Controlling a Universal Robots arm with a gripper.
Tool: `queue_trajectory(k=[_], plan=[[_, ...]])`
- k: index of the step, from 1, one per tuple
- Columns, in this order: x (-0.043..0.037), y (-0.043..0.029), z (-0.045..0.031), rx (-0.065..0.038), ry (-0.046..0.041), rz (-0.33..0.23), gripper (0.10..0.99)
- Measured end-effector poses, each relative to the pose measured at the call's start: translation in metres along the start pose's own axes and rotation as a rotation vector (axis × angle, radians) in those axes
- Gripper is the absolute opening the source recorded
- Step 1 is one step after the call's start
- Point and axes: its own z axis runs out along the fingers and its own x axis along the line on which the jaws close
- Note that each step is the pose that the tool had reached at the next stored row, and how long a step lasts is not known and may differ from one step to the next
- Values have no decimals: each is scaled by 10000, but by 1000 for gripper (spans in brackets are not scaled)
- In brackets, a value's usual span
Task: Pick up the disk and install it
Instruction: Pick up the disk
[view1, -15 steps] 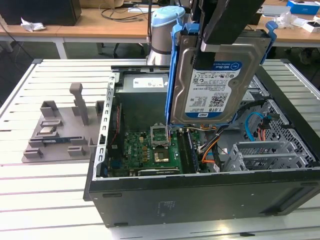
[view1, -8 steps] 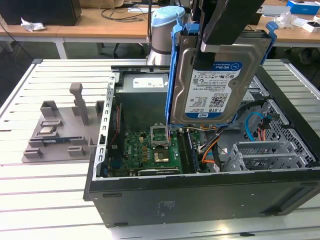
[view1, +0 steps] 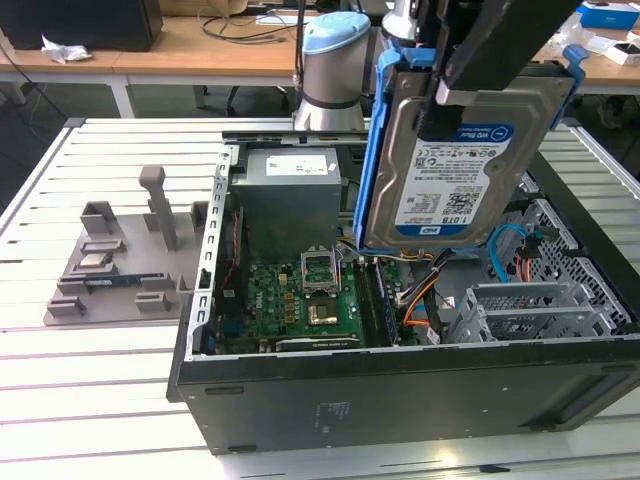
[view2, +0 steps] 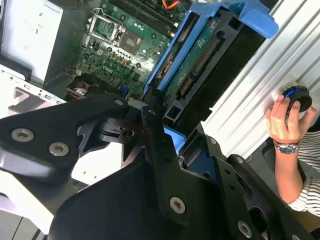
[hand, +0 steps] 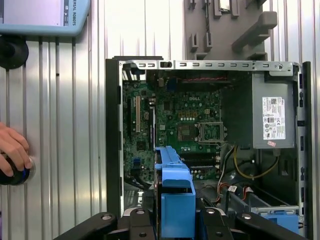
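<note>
Gripper is pinching the disk, holding it near upright just above the open case and motherboard, while a person's hand is gripping a knob on the slatted surface beyond.

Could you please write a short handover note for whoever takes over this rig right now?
End effector: shut on the disk, gripping it at its upper end.
Disk: in the air, upright in its blue bracket, label facing the exterior view, above the open computer case and near the grey drive cage.
Done: disk picked up.
Left: disk not yet seated in the case.
Note: a person's hand rests on a round button on the table beside the case.
</note>
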Motion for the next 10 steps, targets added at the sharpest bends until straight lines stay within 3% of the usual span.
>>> queue_trajectory(k=[3,6,10], plan=[[12,-50,-1,0,-1,0,369],[82,-96,-5,0,0,1,369],[84,-167,-8,-1,0,0,369]])
